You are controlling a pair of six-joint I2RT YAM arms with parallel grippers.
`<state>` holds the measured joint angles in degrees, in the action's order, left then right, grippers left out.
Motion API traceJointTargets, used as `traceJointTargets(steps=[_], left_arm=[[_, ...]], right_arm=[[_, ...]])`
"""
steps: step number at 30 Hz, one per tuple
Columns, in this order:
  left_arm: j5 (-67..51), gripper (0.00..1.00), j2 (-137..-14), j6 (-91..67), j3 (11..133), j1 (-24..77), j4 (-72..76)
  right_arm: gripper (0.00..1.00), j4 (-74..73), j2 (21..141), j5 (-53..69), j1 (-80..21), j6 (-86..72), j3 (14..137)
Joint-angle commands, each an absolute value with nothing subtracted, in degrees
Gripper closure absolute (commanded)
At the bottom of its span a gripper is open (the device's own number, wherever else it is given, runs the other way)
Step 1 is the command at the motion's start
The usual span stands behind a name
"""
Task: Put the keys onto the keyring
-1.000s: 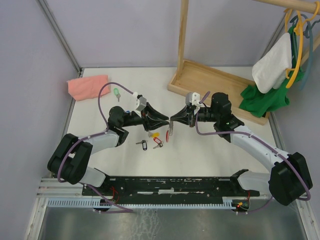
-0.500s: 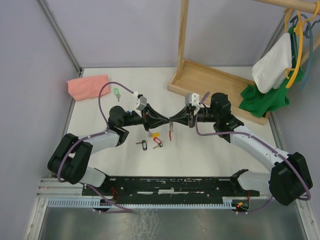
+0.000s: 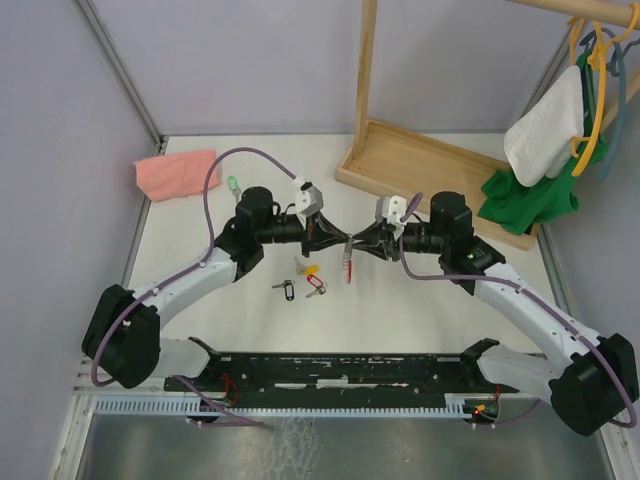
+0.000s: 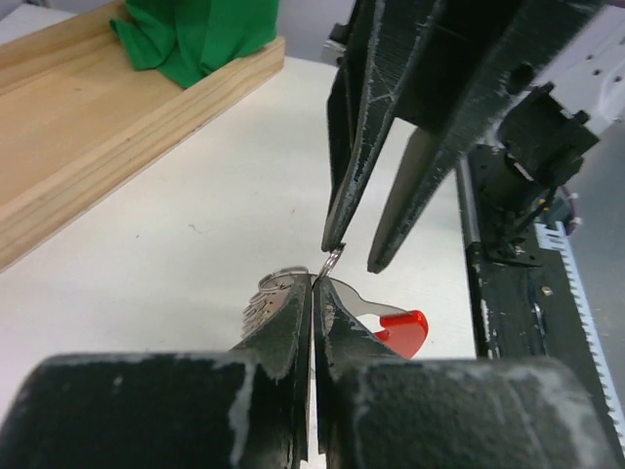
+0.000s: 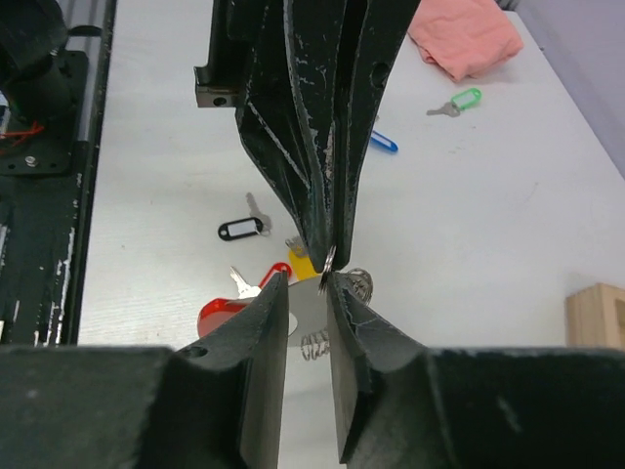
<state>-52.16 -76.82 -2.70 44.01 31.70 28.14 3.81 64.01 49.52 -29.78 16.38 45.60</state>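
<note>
L gripper (image 4: pixel 312 293): pinched shut on keyring (image 4: pixel 391 322) wire, mid-air.
R gripper (image 5: pixel 311 293): fingers parted, just beside keyring.
Keys (image 5: pixel 241 229): seen on table (image 3: pixel 420 300) below.
Tip: keyring best held steady, coil end exposed.

Left end effector (image 4: pixel 312 293) clamped the keyring (image 4: pixel 395 327) — right end effector (image 5: pixel 308 281) loosened.

Left wrist view, lower centre — keyring (image 4: pixel 398 327) mostly hidden behind left gripper (image 4: pixel 312 289); top view, centre — too small to tell.
</note>
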Motion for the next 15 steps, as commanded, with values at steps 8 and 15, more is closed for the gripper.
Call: traceJointTargets(steps=[8,15], left_arm=[[-15.2,0.97,-77.87,24.32,66.42,43.39,-19.62],[-12.56,0.97,-78.46,24.91,69.88,46.57,-24.31]], right_arm=[[0.58,-9.99,56.72,39.91,-30.11,29.69,47.54],[0.57,-7.27,59.82,40.81,-30.06,30.18,47.52]])
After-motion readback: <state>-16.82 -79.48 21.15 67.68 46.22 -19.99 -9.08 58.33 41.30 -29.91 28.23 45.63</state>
